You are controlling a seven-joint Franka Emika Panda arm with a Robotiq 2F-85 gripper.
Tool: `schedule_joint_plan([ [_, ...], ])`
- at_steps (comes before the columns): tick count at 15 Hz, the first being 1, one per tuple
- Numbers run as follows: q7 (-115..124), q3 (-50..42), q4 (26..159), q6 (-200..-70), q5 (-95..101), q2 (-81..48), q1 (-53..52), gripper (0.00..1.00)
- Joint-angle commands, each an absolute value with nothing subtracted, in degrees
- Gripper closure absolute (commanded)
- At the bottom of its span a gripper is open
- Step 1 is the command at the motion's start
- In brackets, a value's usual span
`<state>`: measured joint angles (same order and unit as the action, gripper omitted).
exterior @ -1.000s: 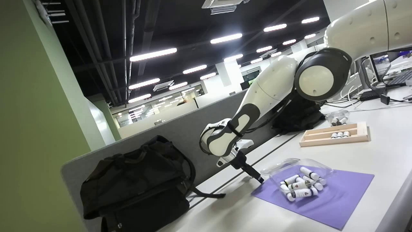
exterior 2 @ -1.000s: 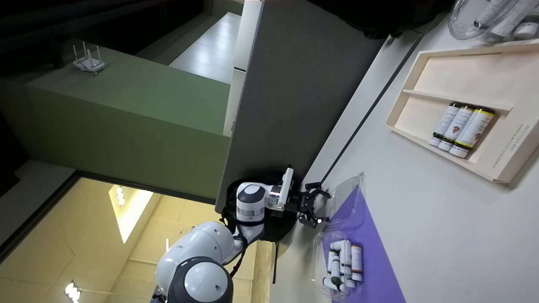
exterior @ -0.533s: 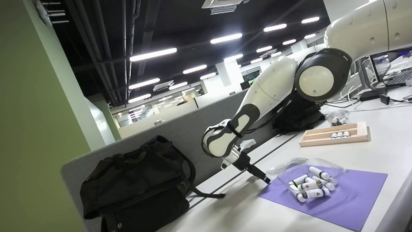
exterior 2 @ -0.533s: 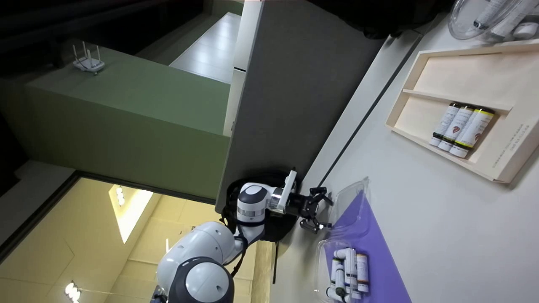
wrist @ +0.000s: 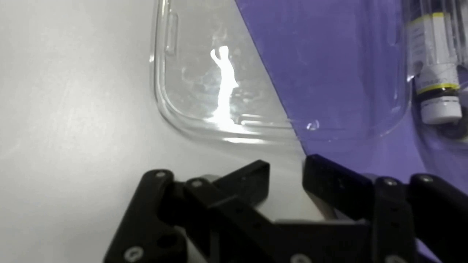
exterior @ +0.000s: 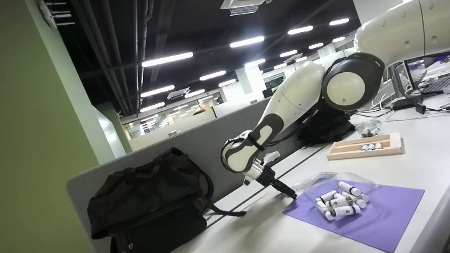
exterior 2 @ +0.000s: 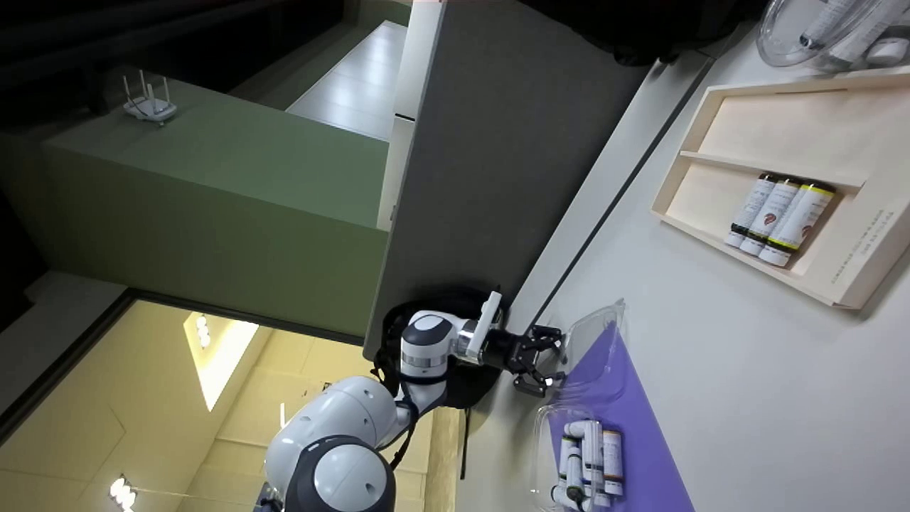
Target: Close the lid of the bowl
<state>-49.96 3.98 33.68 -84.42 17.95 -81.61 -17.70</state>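
Gaping partway with nothing in its grip, the claw (wrist: 286,179) is just short of the clear lid (wrist: 281,73), which lies at twelve o'clock in the wrist view, partly over the white table (wrist: 84,109) and partly over the purple mat (wrist: 387,157). Farther out, at six o'clock in an exterior view, the bowl (exterior 2: 544,459) of small bottles (exterior 2: 591,455) is uncovered, so I take the step to be getting hold of the lid; next, the claw probably needs to slip under the near rim, lift and swing it across onto the bowl
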Motion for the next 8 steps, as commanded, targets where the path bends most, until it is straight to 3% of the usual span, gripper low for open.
schedule_joint_plan([
  [1, -47.63, 3.25, 31.9, -82.44, 17.93, -82.72, -17.98, 0.95],
  [2, -47.43, 3.15, 31.84, -82.04, 18.04, -82.74, -18.03, 0.99],
  [8, -45.21, 0.39, 31.75, -80.73, 18.53, -83.04, -17.34, 1.0],
])
